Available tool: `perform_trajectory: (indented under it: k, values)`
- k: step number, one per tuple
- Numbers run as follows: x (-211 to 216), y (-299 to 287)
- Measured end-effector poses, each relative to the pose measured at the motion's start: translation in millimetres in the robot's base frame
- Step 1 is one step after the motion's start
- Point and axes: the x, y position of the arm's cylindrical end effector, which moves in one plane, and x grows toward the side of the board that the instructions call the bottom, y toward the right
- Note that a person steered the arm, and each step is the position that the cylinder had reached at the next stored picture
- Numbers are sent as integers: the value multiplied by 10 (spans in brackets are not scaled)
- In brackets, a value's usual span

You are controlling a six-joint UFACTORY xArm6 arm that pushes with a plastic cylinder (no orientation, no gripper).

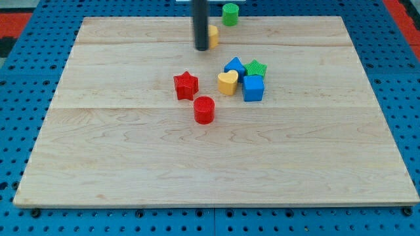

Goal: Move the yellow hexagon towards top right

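The yellow hexagon (213,36) sits near the board's top edge, a little left of centre, mostly hidden behind the dark rod. My tip (201,48) is at the hexagon's left side, touching or nearly touching it. A green cylinder (230,14) stands just up and to the right of the hexagon, at the top edge of the board.
A cluster lies right of centre: a yellow heart (228,83), a blue block (234,67), a green star (256,69) and a blue cube (253,88). A red star (186,86) and a red cylinder (204,109) sit near the centre. The wooden board (131,164) rests on a blue pegboard.
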Motion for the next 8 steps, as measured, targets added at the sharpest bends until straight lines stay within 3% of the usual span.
perform_trajectory:
  k: [1, 2, 3, 4, 5, 6, 7, 8]
  values:
    - [0, 391]
    - [-22, -368]
    - [-238, -432]
    - [-308, 290]
    - [-409, 493]
    - [-561, -12]
    - [-597, 424]
    - [-607, 1225]
